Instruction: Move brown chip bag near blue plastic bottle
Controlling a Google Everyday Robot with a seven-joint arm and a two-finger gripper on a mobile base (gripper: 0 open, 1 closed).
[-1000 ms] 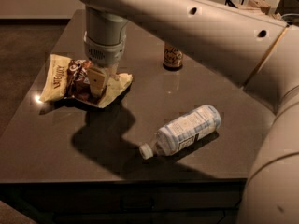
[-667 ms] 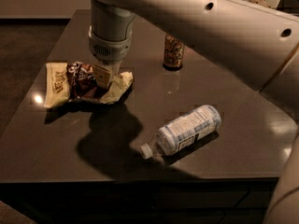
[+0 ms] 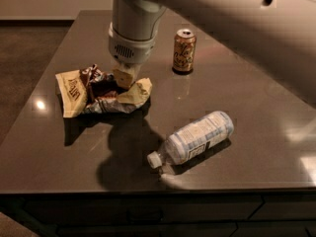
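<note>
The brown chip bag (image 3: 101,90) is crumpled, with pale yellow ends and a brown middle, at the left of the dark table (image 3: 256,112). My gripper (image 3: 126,77) comes down from above and is shut on the bag's middle, which bunches up around the fingers. The bag's left end looks slightly raised and casts a shadow under it. The blue plastic bottle (image 3: 197,137) lies on its side near the front edge, with its white cap (image 3: 154,159) pointing front-left. The bottle is apart from the bag, to its lower right.
An orange-gold drink can (image 3: 183,51) stands upright behind the bottle, right of my gripper. My large white arm (image 3: 222,14) spans the top right of the view. The table's front edge (image 3: 148,189) is close below the bottle.
The gripper has shifted a little to the right with the chip bag, which is now more bunched up and closer to the bottle. The bottle and can have not moved.
</note>
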